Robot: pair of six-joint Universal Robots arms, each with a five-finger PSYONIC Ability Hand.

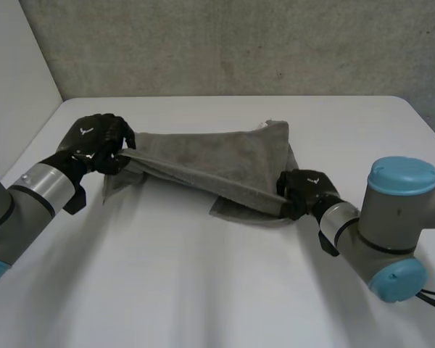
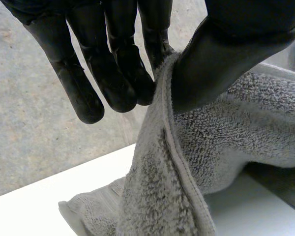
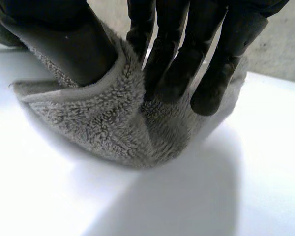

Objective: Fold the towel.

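A grey towel [image 1: 210, 156] lies folded across the middle of the white table [image 1: 203, 290], its near edge lifted and stretched between my two hands. My left hand [image 1: 98, 141] holds the towel's left corner: in the left wrist view the thumb [image 2: 226, 59] pinches the hemmed edge of the towel [image 2: 187, 172] against the fingers [image 2: 123, 73]. My right hand [image 1: 304, 190] grips the towel's right near corner; in the right wrist view its thumb [image 3: 69, 44] and fingers [image 3: 187, 69] pinch a bunched fold of the towel [image 3: 108, 128] just above the table.
A grey wall [image 1: 225, 43] stands behind the table's far edge. A white panel [image 1: 14, 80] rises at the far left. Bare tabletop [image 1: 203, 304] stretches in front of the towel.
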